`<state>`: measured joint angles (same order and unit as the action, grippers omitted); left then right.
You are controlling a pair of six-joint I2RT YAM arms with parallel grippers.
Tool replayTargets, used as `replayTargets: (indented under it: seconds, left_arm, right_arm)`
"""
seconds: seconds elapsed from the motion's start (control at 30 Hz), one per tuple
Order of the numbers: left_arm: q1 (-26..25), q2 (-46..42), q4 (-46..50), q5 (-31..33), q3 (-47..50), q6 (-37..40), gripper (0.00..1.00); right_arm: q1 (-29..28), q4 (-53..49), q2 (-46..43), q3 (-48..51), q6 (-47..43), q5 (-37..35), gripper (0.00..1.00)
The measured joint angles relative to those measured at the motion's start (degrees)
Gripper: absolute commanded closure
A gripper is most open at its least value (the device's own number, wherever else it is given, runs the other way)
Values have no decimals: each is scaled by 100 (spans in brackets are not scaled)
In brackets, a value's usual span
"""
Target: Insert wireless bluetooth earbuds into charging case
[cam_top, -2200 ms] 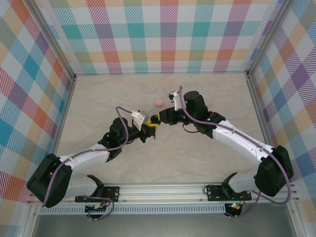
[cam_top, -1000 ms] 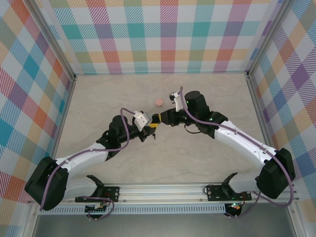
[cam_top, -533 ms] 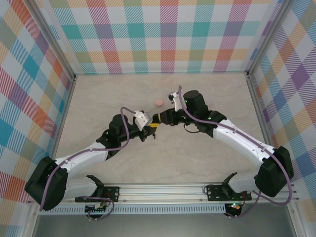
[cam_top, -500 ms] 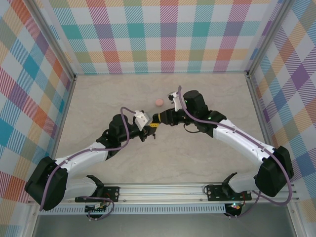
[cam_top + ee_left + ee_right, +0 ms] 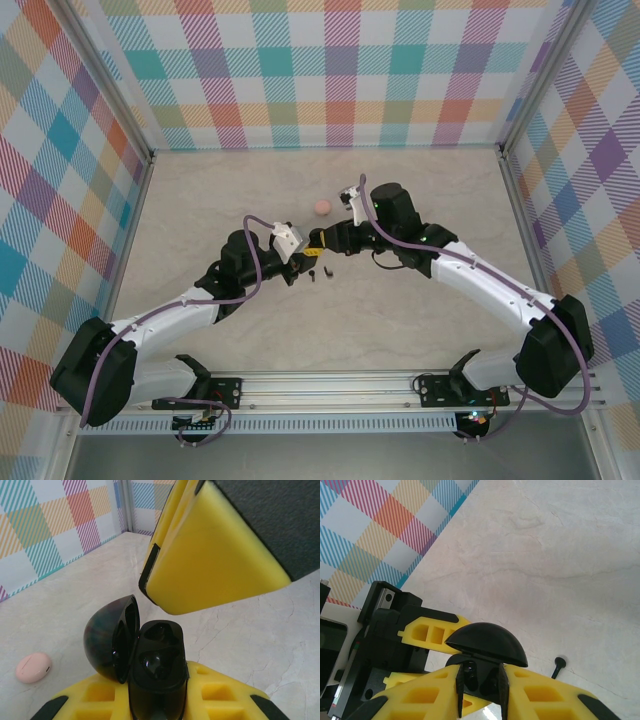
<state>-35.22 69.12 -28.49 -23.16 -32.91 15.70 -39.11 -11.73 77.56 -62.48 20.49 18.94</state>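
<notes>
My left gripper [image 5: 157, 700] is shut on a black charging case [image 5: 159, 672] and holds it upright, its domed lid [image 5: 107, 637] swung open to the left. Both sockets look dark, and a glossy glint in the lower one could be a bud; I cannot tell. My right gripper [image 5: 480, 682] hovers just above the case with its fingers [image 5: 210, 565] slightly apart and nothing between the pads. The lid [image 5: 487, 642] shows beyond them. A black stemmed earbud [image 5: 558, 666] lies on the table beside the grippers [image 5: 327, 268], with a second dark speck [image 5: 314, 272] next to it.
A closed pink round case [image 5: 322, 207] lies on the marble table behind the grippers, also low left in the left wrist view [image 5: 33, 667]. Checked walls [image 5: 330, 70] enclose the table on three sides. No pale buds are in sight.
Two small black bits now lie on the table just below the grippers where there was only one before. Both arms have barely moved.
</notes>
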Motion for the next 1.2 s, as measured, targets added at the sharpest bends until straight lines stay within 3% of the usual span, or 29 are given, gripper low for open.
replayTargets:
  seconds: [0.2,0.57,0.77,1.2]
  left_arm:
    - [0,2,74,57,-26,-7,84]
    - [0,-4,529,787,-103,-544,83]
    - [0,-457,966,1091,-87,-1064,82]
    - [0,-1497,2124,1499,15,-1799,82]
  right_arm:
    - [0,-46,72,0,4,-153,72]
    - [17,-918,76,48,81,-1408,64]
    - [17,-1517,225,280,-267,-1338,61]
    - [-203,-2006,1357,345,-949,-424,52]
